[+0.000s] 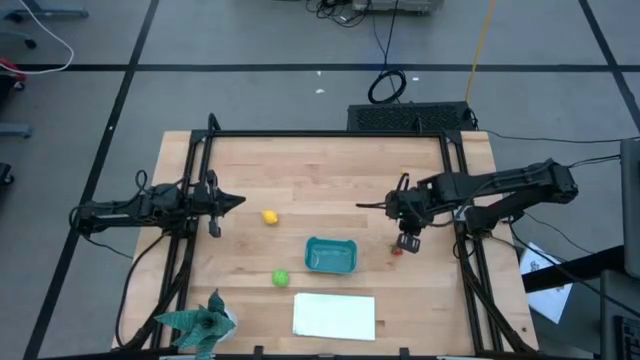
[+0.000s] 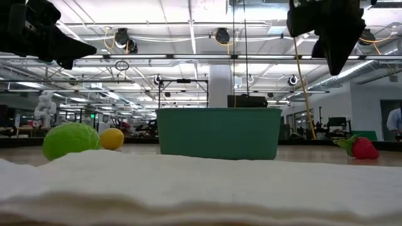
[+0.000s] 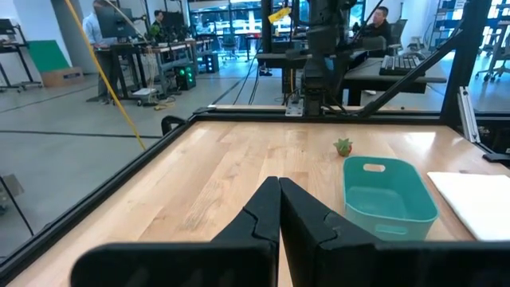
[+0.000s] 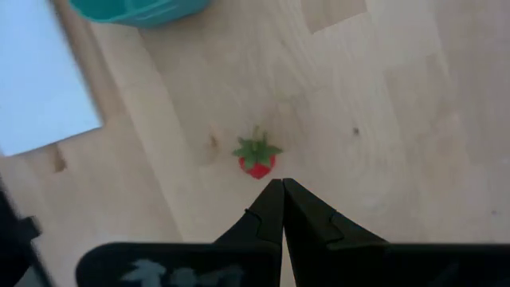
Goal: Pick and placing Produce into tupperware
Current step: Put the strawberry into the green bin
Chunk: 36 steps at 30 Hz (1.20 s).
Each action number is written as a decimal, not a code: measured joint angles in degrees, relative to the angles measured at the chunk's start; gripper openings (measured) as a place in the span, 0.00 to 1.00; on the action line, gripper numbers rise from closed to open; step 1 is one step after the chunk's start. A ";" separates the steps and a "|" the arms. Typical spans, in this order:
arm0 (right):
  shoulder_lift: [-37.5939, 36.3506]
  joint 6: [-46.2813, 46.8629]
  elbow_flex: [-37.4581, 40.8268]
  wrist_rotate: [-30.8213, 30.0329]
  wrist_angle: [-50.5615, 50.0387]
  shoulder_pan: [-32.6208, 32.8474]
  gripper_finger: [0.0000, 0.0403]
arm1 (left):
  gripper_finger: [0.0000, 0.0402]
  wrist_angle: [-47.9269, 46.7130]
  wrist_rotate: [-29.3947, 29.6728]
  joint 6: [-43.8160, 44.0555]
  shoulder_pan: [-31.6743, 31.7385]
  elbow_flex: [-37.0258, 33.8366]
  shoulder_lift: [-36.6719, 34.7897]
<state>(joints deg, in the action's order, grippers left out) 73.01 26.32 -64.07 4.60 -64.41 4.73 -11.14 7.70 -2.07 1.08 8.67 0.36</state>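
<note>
So: tub (image 1: 331, 256) empty; lemon (image 1: 269, 217) at 10, lime (image 1: 281, 278) at 8, strawberry (image 1: 397, 250) at 3, all on surface. Right gripper (image 1: 408, 243) over strawberry, jaws together; left gripper (image 1: 238, 201) idle, jaws together.

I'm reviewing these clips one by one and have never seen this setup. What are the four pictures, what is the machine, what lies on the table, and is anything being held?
Two dark robot arms work at a wooden table. One picture looks straight down, one looks level across the tabletop, and one comes from a camera on each wrist.

On the table lie a small teal-blue plastic tub, with nothing visible inside it, a yellow lemon-shaped toy fruit, a round bright green toy fruit, a tiny red toy strawberry, a flat white sheet and a teal spiky leafy object.

The left claw waits shut at the table's left side. The right claw is shut and hangs above the strawberry. Neither holds anything.
</note>
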 joint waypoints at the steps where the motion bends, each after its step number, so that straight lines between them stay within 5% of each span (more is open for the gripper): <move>1: 0.00 0.05 0.33 -0.22 0.15 0.00 0.00 | 0.01 0.00 0.00 0.00 0.02 0.00 0.00; 22: -0.33 -1.63 1.09 0.15 -0.99 0.00 0.02 | 0.01 -0.34 0.35 -0.26 0.02 0.00 0.00; 28: -0.33 -2.65 1.09 0.24 -1.71 0.00 0.16 | 0.01 -0.37 0.36 -0.26 0.01 0.00 0.00; 36: -0.33 -3.98 1.11 3.17 -1.64 0.04 0.47 | 0.01 -0.42 0.37 -0.26 0.02 0.00 0.00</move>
<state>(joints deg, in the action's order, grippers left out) 72.69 22.34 -62.96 7.77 -66.04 4.78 -11.55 8.08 -2.32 1.10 8.67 0.36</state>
